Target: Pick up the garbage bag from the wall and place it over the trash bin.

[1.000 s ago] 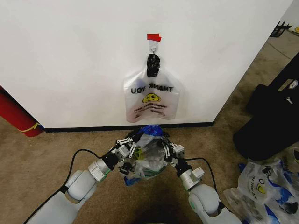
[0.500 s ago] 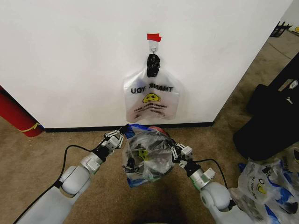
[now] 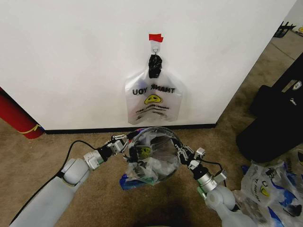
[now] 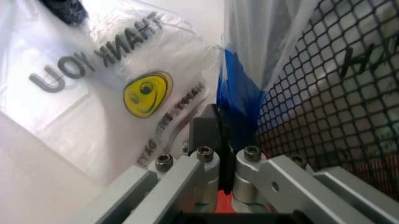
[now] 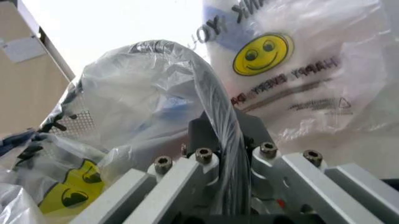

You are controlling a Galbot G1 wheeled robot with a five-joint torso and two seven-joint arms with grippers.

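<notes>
The garbage bag (image 3: 152, 158) is spread over the trash bin (image 3: 163, 163), its mouth pulled into a round opening just in front of the black baseboard of the wall (image 3: 71, 61). Blue patches of the bag hang at its lower edge, toward 7 o'clock.

The bag's rim runs between the two grippers. At 9 o'clock on the opening, the left gripper (image 3: 124, 141) has its jaws pinched tight on a blue fold of the plastic; in the left wrist view that fold (image 4: 237, 100) sits squeezed between the closed fingers, hard against the bin's wire mesh (image 4: 324, 93). At 3 o'clock, the right gripper (image 3: 182, 150) is clamped on a bunched rope of translucent film (image 5: 215, 112), which passes straight through the closed jaws.

Both arms reach forward and inward from the lower corners of the head view, forearms angled toward each other.

On the hook above, at 12 o'clock, hangs a white THANK YOU bag (image 3: 152, 100), probably clear of the bin's rim.
</notes>
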